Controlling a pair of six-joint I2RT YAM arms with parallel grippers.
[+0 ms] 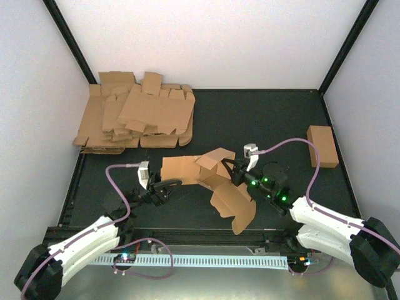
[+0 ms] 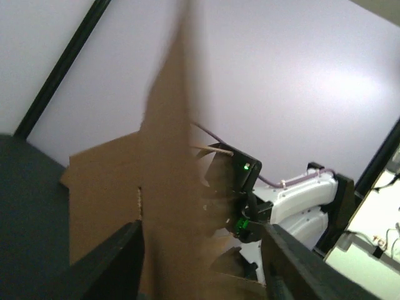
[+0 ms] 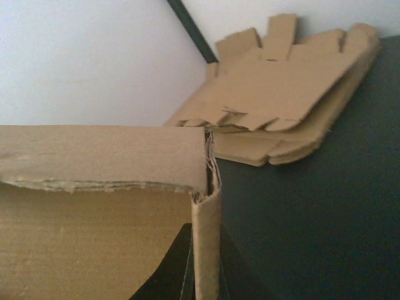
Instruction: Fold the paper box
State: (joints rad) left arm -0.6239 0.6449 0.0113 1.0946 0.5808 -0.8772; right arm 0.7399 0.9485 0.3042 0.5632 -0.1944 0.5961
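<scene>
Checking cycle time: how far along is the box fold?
Done: the paper box sits apart from the stack of blanks, partly creased and raised. In hand: the right gripper is shut on a panel edge; the left gripper stands open astride the opposite end. Left: its rounded flaps splay loose, so no closed carton yet.

Paper box [image 1: 209, 181] sits mid-counter [image 1: 262, 119], between the 2 hands: left hand [image 1: 166, 190] at its left edge, right hand [image 1: 237, 172] on its right side. Heap of flat blanks [image 1: 137, 112] lies back-left, in the corner. 1 closed carton [image 1: 322, 145] rests far right, well apart from the box.
</scene>
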